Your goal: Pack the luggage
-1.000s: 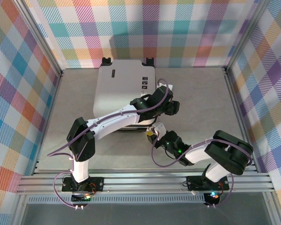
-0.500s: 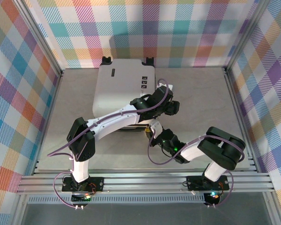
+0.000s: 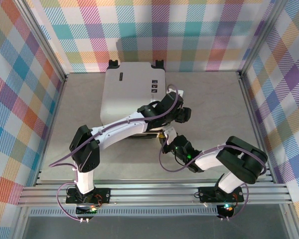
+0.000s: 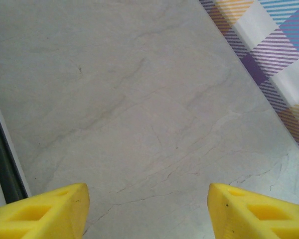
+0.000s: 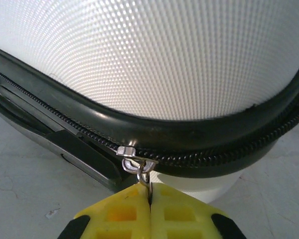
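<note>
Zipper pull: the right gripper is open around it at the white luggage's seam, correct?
Not open. The right gripper is shut on the zipper pull at the white luggage seam. The right wrist view shows its yellow fingers pressed together on the pull.

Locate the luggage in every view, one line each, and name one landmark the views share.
Top external: luggage at centre back of the table.
Left wrist: probably the dark strip and white sliver at the left edge.
Right wrist: white dimpled shell across the top, zipper seam beneath, zipper pull pinched in the right gripper.
Shared landmark: the grey marbled tabletop.
</note>
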Available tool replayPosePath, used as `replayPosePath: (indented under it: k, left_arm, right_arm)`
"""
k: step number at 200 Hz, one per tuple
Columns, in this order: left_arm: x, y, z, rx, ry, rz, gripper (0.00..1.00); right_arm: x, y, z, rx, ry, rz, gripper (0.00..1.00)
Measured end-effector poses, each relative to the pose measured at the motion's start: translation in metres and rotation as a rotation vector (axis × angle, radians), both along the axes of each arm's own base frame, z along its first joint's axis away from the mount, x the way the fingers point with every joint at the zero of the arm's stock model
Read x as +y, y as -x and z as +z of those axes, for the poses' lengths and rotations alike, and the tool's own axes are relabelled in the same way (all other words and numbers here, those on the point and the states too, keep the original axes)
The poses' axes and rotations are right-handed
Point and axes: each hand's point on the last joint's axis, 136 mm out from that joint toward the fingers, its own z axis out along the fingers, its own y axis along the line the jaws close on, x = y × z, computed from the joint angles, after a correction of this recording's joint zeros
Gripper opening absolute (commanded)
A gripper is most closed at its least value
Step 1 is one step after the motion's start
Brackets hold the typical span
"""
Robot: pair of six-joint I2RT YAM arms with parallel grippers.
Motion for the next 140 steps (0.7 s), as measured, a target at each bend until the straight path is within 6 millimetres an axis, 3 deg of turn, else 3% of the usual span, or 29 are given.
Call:
replayPosePath:
  k: [72, 140]
  left_arm:
    - [0.001, -0.001, 0.007, -0.016, 0.025, 0.000, 0.64]
    - [0.011, -0.002, 0.015, -0.026, 0.084, 0.008, 0.64]
  right_arm:
    - [-0.021, -0.007, 0.004, -0.001, 0.009, -0.083, 0.00]
    - [-0.023, -0.002, 0.007, 0.000, 0.009, -0.075, 0.00]
